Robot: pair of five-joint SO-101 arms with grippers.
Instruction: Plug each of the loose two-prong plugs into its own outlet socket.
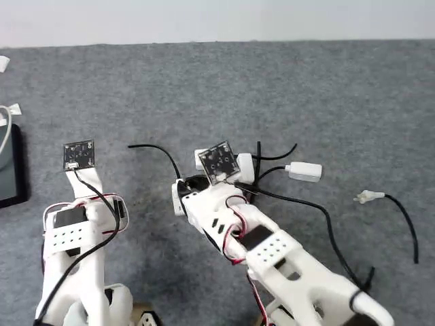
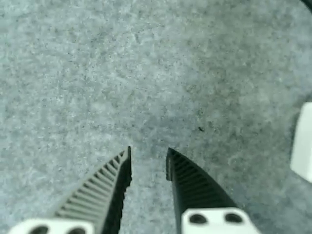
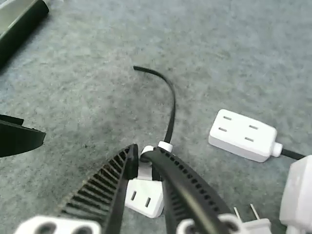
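Grey-felt table [image 1: 340,88]: right hand [image 3: 141,150] pinches a white plug [image 3: 146,157] over a socket block [image 3: 144,197], likely to seat it; left hand [image 2: 148,151] hangs released, empty.

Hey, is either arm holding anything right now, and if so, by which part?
The right gripper appears to pinch a white plug. The left gripper holds nothing.
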